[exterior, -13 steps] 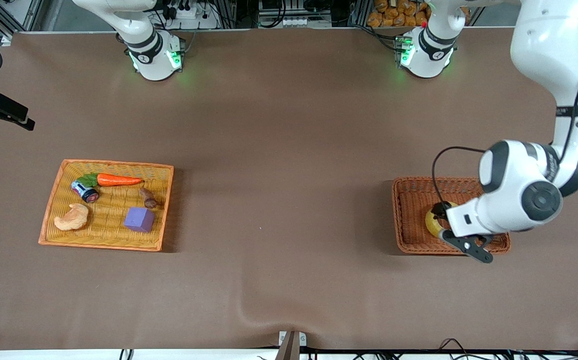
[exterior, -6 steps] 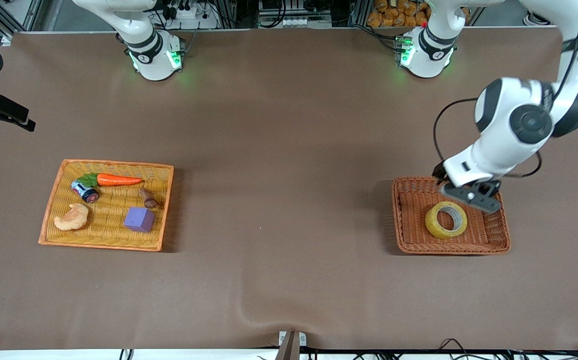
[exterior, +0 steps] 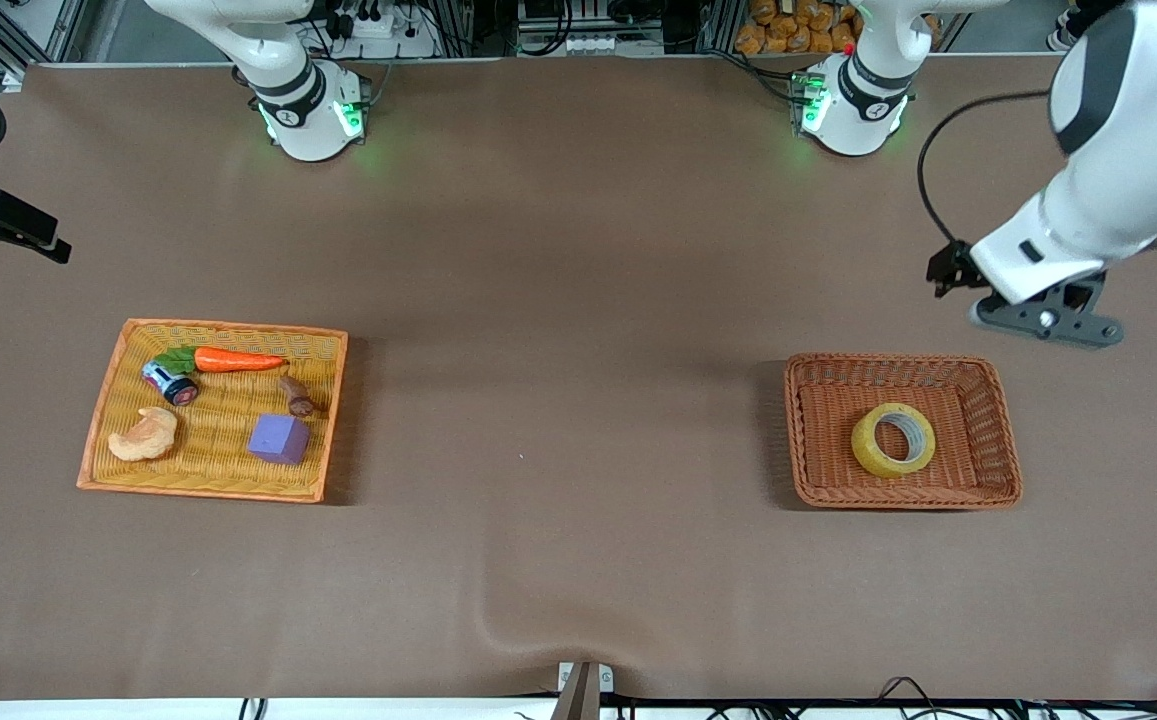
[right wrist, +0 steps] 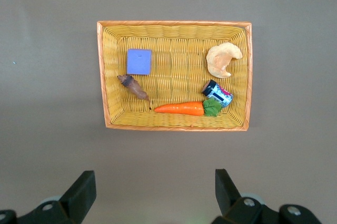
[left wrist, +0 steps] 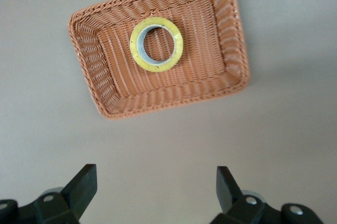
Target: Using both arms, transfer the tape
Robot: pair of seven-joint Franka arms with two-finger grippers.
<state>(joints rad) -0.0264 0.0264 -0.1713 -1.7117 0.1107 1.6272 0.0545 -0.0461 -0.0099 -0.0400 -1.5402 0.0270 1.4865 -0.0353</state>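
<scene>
The yellow tape [exterior: 866, 450] lies flat in the brown wicker basket [exterior: 804, 432] at the left arm's end of the table. It also shows in the left wrist view [left wrist: 157, 67], inside the basket [left wrist: 221, 50]. My left gripper [exterior: 1046, 322] hangs open and empty in the air over bare table beside the basket, toward the robots' bases; its own view shows it [left wrist: 156, 177] wide open. My right gripper [right wrist: 155, 179] is open and empty, high above the table beside the yellow tray [right wrist: 105, 76]; its fingers show at the left edge of the front view.
The yellow wicker tray [exterior: 98, 420] at the right arm's end holds a carrot [exterior: 236, 360], a purple cube [exterior: 279, 439], a croissant toy [exterior: 145, 436], a small can [exterior: 170, 382] and a brown piece [exterior: 296, 396]. My black right gripper [exterior: 0, 225] sticks in at that end.
My left gripper has lifted out of the brown basket and swung up toward the robots' bases, leaving the tape lying in the basket. The right arm has not moved.
</scene>
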